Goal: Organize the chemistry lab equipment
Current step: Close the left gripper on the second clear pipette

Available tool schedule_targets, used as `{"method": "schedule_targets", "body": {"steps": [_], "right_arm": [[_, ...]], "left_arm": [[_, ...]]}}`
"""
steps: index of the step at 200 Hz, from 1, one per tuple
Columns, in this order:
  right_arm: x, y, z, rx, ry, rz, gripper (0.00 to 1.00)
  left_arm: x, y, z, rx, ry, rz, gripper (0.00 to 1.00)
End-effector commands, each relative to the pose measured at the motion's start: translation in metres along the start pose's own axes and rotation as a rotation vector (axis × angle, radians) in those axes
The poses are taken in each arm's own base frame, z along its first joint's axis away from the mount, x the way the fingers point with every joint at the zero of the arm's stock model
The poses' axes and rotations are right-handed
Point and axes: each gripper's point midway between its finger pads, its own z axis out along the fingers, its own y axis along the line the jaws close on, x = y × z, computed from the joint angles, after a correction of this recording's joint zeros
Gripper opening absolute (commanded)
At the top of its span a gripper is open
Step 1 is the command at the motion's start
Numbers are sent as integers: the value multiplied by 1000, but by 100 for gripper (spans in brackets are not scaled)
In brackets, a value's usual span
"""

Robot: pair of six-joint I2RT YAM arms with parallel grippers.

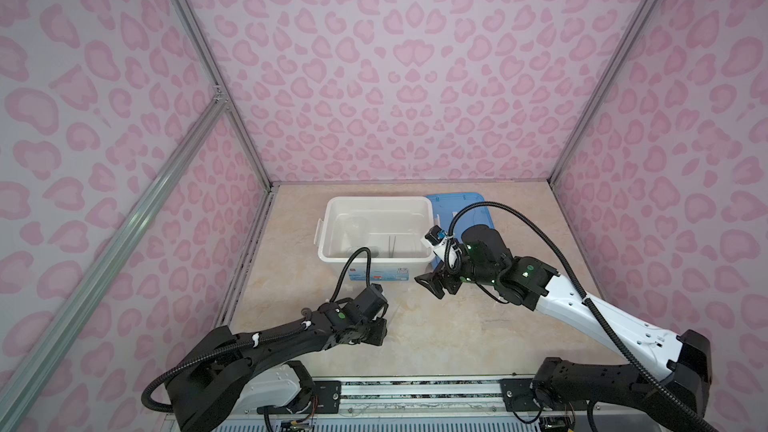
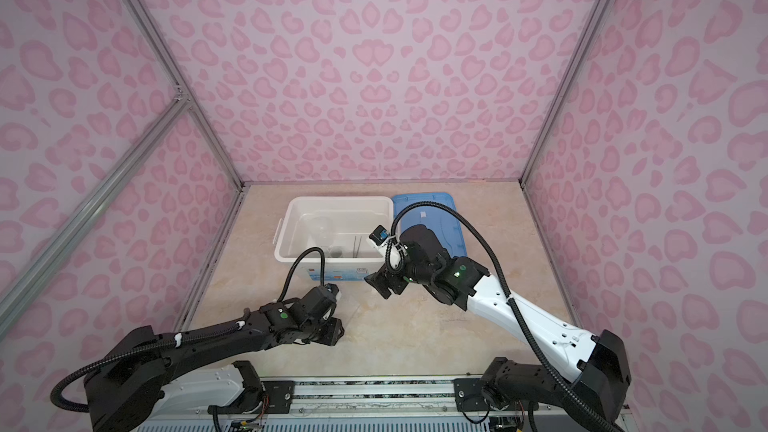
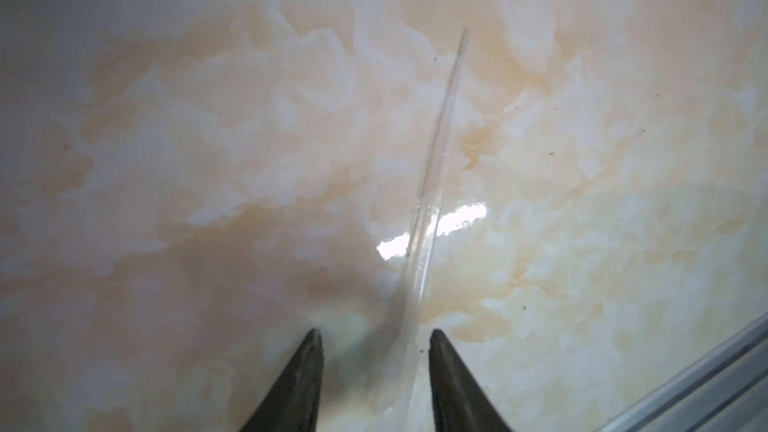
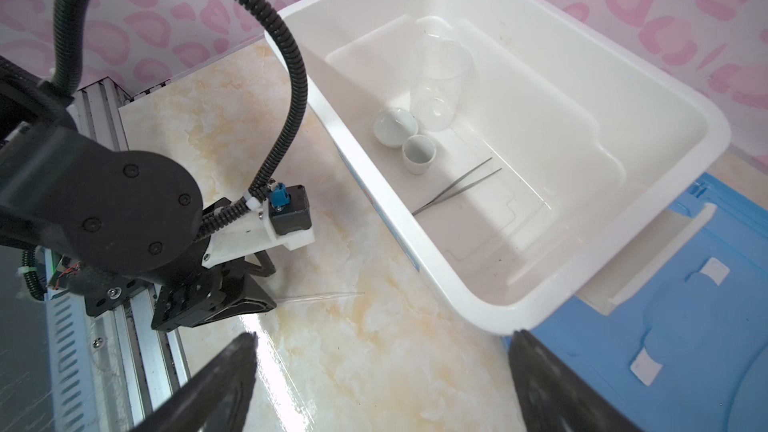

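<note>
A clear dropper lies on the marble table, its thin tip pointing away from my left gripper. The wide end of the dropper sits between the two dark fingers, which stand apart around it, and this gripper is closing. The right wrist view shows the dropper poking out from under the left gripper. Inside the white bin are a clear beaker, two small round dishes, and thin metal tweezers. My right gripper hangs open and empty above the table by the bin's near corner.
The white bin stands at the back middle of the table in both top views. A flat blue lid lies beside it on the right, partly under the right arm. A metal rail runs along the table's edge near the left gripper.
</note>
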Motion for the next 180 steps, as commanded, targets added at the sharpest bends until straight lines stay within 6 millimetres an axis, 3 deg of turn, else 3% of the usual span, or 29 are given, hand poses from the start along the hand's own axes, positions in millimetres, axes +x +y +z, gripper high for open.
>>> {"method": "schedule_targets", "body": {"steps": [1, 27, 38, 61, 75, 110, 121, 155, 180], "right_arm": [[-3, -2, 2, 10, -13, -10, 95], [-4, -4, 2, 18, -16, -7, 95], [-4, -4, 2, 18, -18, -4, 95], [-5, -5, 2, 23, -16, -4, 95], [-4, -4, 1, 21, -16, -3, 94], [-2, -4, 1, 18, -9, 2, 95], [-3, -4, 2, 22, -10, 11, 95], [-6, -6, 3, 30, -17, 24, 98], [-8, -6, 2, 32, -22, 25, 98]], "left_arm": [[27, 18, 0, -85, 99, -20, 40], [30, 16, 2, -86, 111, -34, 37], [29, 14, 3, -81, 112, -46, 28], [30, 10, 4, -83, 123, -53, 26], [33, 13, 6, -103, 135, -55, 20], [38, 14, 7, -140, 153, -49, 19], [36, 13, 5, -151, 147, -49, 18], [29, 8, 0, -139, 119, -51, 4], [20, 3, -9, -119, 79, -64, 3]]}}
